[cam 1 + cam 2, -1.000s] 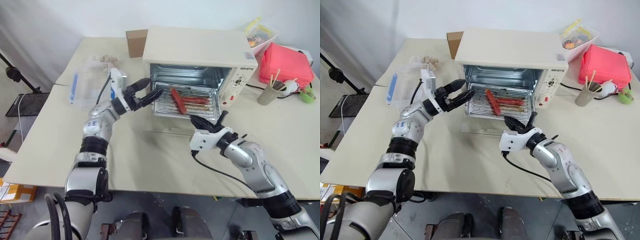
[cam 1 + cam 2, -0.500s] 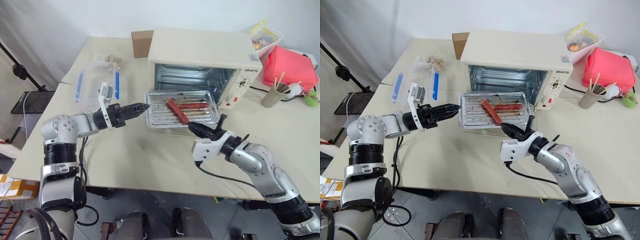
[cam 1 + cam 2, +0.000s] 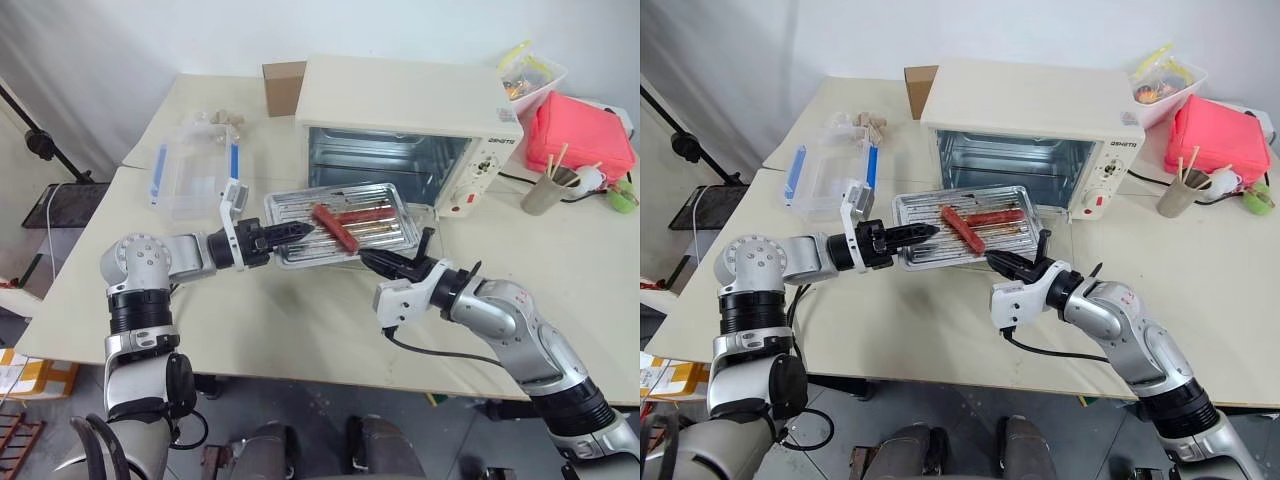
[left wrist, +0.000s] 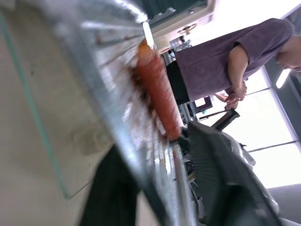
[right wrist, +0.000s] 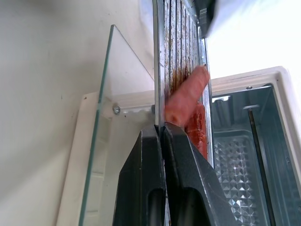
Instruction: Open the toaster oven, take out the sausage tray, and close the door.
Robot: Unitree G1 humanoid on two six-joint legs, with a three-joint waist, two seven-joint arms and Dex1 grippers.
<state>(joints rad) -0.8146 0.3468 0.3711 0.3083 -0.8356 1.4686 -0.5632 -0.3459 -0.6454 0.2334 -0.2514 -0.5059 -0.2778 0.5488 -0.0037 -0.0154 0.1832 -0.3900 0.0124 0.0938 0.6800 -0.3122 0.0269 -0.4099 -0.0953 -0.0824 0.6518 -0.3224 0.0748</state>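
Observation:
The cream-white toaster oven (image 3: 400, 105) stands open, its shiny inside showing. Its door (image 5: 124, 103) lies flat under the sausage tray (image 3: 385, 235), with the glass pane seen edge-on in the right wrist view. The silver ribbed tray is out of the oven, held level over the door, with two red sausages (image 3: 335, 228) in it. My left gripper (image 3: 298, 231) is closing on the tray's left rim. My right gripper (image 3: 372, 260) is shut on the front rim, its fingers (image 5: 183, 179) pinching the metal edge.
A clear plastic box with blue clips (image 3: 195, 170) sits left of the oven and a cardboard box (image 3: 283, 87) behind it. A red pouch (image 3: 585, 130), a cup of sticks (image 3: 545, 187) and a white bin (image 3: 535, 75) stand to the right. A person (image 4: 221, 61) stands beyond the table.
The tray has come out of the oven toward me and to the left. My left gripper rolled, closed in from the side and began to shut on the tray's left rim. The right kept its grip.

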